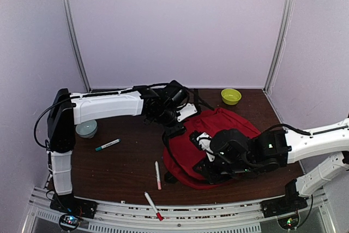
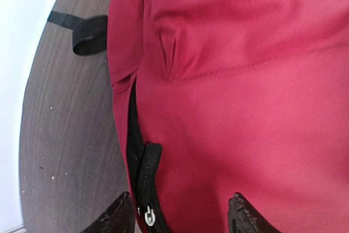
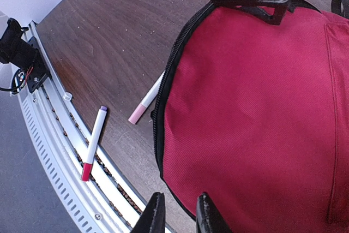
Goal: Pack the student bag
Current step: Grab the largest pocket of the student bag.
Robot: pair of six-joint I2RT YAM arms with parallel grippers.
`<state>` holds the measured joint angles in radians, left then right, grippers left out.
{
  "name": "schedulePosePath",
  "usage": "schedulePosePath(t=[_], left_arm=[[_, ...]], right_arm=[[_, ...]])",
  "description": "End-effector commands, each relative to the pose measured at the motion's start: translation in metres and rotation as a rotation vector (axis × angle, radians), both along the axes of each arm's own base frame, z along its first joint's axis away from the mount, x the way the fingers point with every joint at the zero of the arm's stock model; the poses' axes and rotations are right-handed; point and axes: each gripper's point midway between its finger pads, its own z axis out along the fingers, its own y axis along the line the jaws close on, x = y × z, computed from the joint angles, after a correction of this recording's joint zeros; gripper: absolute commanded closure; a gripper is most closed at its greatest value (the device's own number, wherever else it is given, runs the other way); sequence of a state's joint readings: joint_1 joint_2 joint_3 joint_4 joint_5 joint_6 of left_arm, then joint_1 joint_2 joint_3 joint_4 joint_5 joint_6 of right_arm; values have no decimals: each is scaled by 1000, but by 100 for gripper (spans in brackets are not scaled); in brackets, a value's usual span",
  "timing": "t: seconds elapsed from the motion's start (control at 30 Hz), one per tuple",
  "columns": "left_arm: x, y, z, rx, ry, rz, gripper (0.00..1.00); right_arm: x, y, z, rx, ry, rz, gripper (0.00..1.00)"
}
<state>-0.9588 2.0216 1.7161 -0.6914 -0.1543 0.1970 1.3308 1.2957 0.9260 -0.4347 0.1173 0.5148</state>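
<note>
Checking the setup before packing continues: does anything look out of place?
Yes. The red-capped marker straddles the near edge of the table, its red end out on the metal rail rather than the wood, apart from the student bag. Nothing else stands out.

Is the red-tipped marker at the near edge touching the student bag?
Apart. Right wrist view shows bare table between the red-tipped marker and the student bag.
</note>
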Motion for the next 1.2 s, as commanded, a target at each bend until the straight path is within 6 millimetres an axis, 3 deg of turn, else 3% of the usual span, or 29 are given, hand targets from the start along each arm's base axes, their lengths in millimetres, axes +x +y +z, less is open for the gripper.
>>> schedulePosePath(t=[0.0,0.23,0.53,0.77,0.97,1.17], left_arm=[[20,16,-12,154,-76,0,44],[37,15,-18,233,-124,10,54],[54,22,-21,314,-199,42,59],[60,19,-21,324,-216,44,80],[54,14,-3,241,-196,59,98],[42,7,26,75,-144,93,100]], right_arm=[[4,-8,9,41,-18,-41,79],[4,-15,8,55,-19,-56,79],[4,-18,6,65,-19,-62,80],[3,-21,5,67,-17,-66,80],[6,-26,7,78,-31,-83,80],[16,-32,15,77,-72,-131,81]])
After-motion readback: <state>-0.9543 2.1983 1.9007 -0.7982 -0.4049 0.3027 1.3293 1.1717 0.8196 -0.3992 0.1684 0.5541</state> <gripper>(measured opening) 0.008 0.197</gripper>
